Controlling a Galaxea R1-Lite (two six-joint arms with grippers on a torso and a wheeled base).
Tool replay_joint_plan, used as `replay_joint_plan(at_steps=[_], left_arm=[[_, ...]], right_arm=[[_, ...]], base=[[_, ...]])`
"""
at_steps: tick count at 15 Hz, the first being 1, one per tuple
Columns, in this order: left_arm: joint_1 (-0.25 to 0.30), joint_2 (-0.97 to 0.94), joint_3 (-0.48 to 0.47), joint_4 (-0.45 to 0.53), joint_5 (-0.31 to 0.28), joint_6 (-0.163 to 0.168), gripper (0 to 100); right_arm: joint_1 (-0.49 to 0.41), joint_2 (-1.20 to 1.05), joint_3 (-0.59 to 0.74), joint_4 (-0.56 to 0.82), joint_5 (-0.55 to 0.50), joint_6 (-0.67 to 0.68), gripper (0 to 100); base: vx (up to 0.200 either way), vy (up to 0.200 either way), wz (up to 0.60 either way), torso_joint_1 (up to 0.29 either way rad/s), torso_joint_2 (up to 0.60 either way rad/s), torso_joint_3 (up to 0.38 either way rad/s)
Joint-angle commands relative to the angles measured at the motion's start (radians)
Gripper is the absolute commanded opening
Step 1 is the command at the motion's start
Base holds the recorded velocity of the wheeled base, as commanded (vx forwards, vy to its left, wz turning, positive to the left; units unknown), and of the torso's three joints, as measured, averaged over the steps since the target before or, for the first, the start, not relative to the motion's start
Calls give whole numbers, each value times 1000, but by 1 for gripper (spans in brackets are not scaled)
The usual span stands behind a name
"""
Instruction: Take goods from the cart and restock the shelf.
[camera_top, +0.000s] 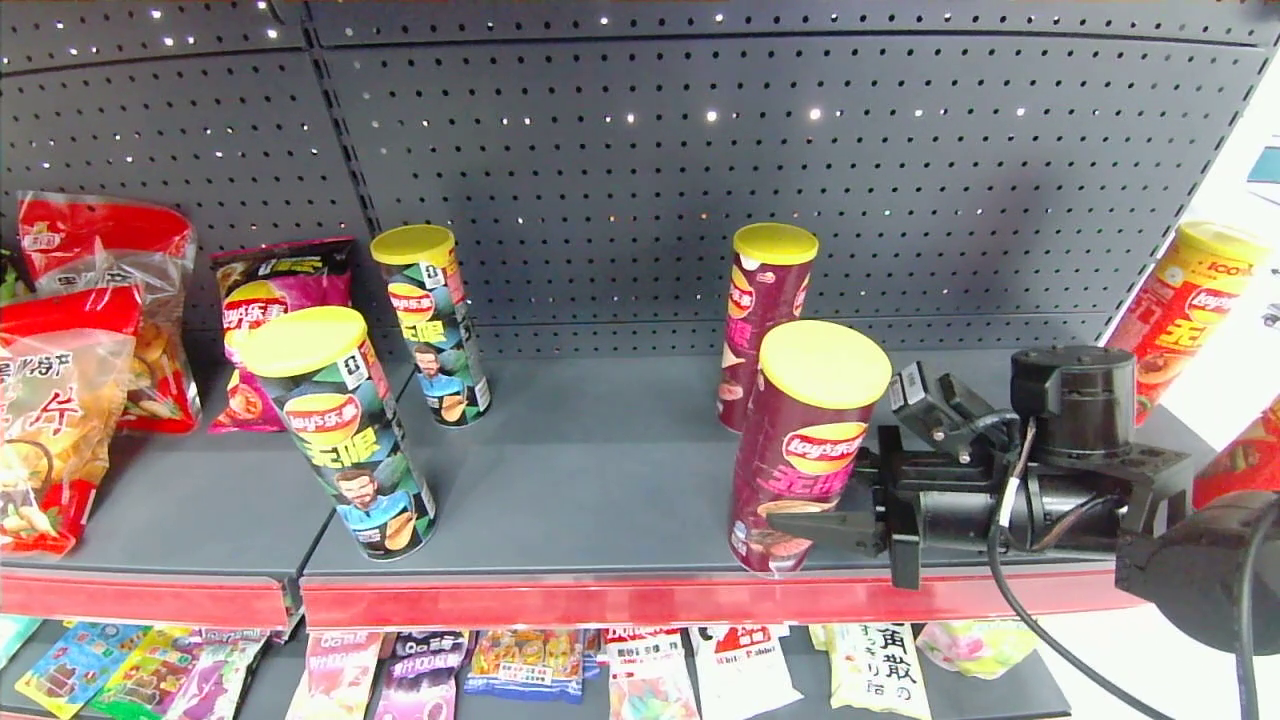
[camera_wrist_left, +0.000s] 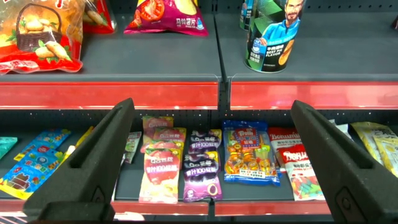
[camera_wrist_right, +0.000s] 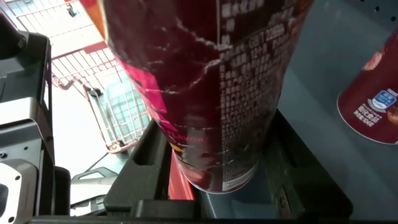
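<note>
A maroon chips can with a yellow lid stands upright near the front edge of the grey shelf. My right gripper comes in from the right and is shut on its lower half. In the right wrist view the can sits between the two fingers, its base just over the shelf's red front strip. My left gripper hangs open with nothing in it, lower down, in front of the shelf's red strip and the lower shelf of candy packets.
A second maroon can stands behind the held one. Two dark cans stand to the left, with chip bags beyond. Orange-red cans sit at the far right. The wire cart lies behind my right arm.
</note>
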Motion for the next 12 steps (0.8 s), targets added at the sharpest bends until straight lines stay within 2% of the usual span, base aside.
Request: replay_joint_plan(at_steps=[1, 12], left_arm=[[0, 0, 0, 0, 0, 0, 100], [0, 0, 0, 0, 0, 0, 100]], right_arm=[[5, 6, -1, 3, 2, 1, 0], [23, 8, -6, 6, -11, -27, 0]], base=[[0, 0, 0, 0, 0, 0], [0, 0, 0, 0, 0, 0]])
